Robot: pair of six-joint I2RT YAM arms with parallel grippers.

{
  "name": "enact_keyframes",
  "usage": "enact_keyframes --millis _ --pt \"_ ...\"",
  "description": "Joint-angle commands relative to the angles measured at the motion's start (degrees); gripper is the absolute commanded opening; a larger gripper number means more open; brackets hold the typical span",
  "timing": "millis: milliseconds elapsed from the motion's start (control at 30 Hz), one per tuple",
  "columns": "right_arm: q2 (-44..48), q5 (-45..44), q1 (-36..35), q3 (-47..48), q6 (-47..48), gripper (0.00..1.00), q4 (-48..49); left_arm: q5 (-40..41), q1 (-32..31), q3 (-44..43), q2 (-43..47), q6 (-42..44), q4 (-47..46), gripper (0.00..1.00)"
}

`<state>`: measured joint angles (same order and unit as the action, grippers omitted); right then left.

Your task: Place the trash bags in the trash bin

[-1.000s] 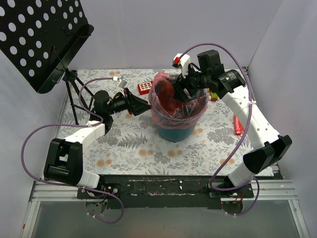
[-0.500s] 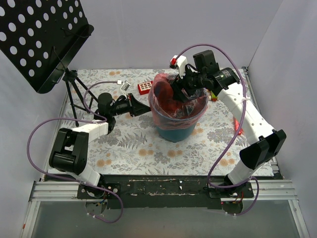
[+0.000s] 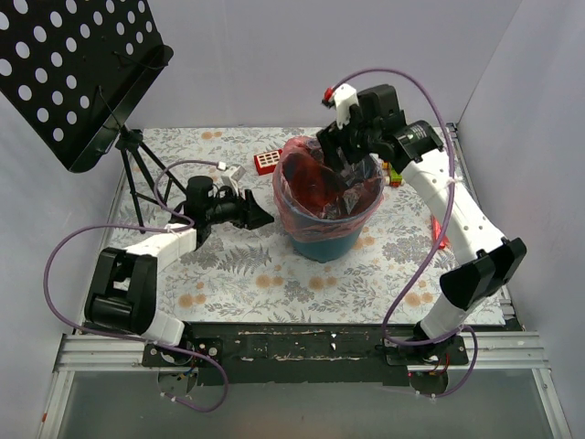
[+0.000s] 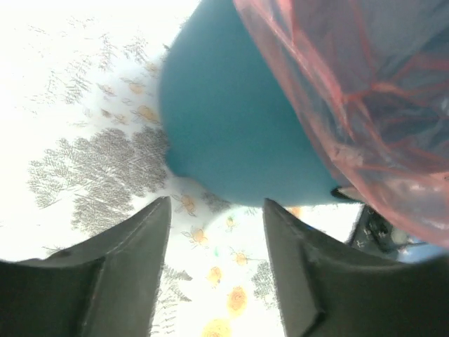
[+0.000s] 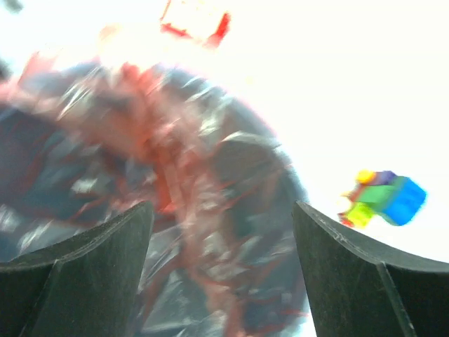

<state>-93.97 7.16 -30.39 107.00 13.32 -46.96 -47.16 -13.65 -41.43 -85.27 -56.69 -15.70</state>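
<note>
Bench: floral-patterned cloth, plain white walls around.
Trash bin: teal-blue, round, tapered, upright mid-bench.
Trash bags: glossy, crinkled, translucent red-pink film, bunched in the bin's mouth and draped over its rim.
Left end effector: fingers spread, empty, low, just left of the bin wall.
Right end effector: fingers spread, pinching nothing, above the bin's far rim, over the film.
Nearby: red gridded block far-left of bin; coloured blocks to its right.
</note>
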Motion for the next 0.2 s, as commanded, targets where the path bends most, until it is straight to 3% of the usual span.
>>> enact_keyframes --millis 0,100,167 --pt "-5.93 -26.62 0.25 17.40 -9.63 0.88 0.13 13.30 0.03 -6.37 8.71 9.57 11.21 0.68" --pt "-9.29 -34.21 0.25 26.05 -9.11 0.88 -0.51 18.14 -0.06 -10.32 10.83 12.47 15.34 0.98" --pt "-7.29 -36.42 0.25 23.80 -7.44 0.91 4.04 21.04 0.03 -13.92 11.10 12.74 19.29 0.98"
